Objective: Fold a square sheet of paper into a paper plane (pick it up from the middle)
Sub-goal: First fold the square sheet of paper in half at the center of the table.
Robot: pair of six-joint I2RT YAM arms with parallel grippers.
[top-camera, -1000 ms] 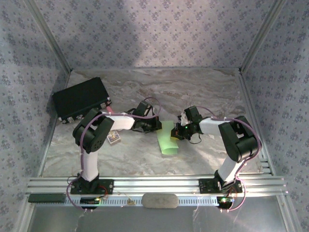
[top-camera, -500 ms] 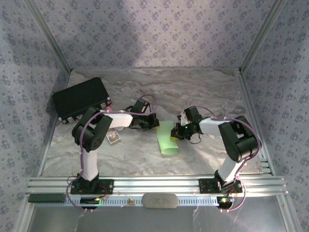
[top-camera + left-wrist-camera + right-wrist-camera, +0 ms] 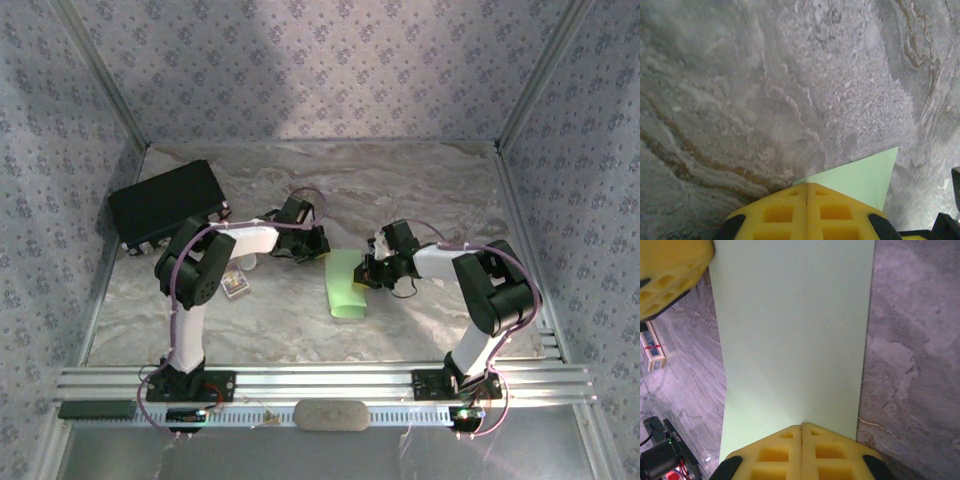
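Grey marbled table [image 3: 430, 185], floral-papered walls [image 3: 320, 60]. The folded square sheet of paper [image 3: 346, 287] lies mid-table. The right gripper [image 3: 801, 426], jaws closed, rests over the sheet's right edge. The left gripper [image 3: 806, 185], jaws also closed, has drawn back from the sheet's far-left corner.

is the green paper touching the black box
No, the green paper lies mid-table, well apart from the black box at the far left.

The overhead view is dim and bluish, with a broad shadow on the back wall [image 3: 200, 70]. Up close the table [image 3: 765, 90] looks slightly soft, perhaps blurred, and the square sheet of paper [image 3: 790, 330] glares pale.
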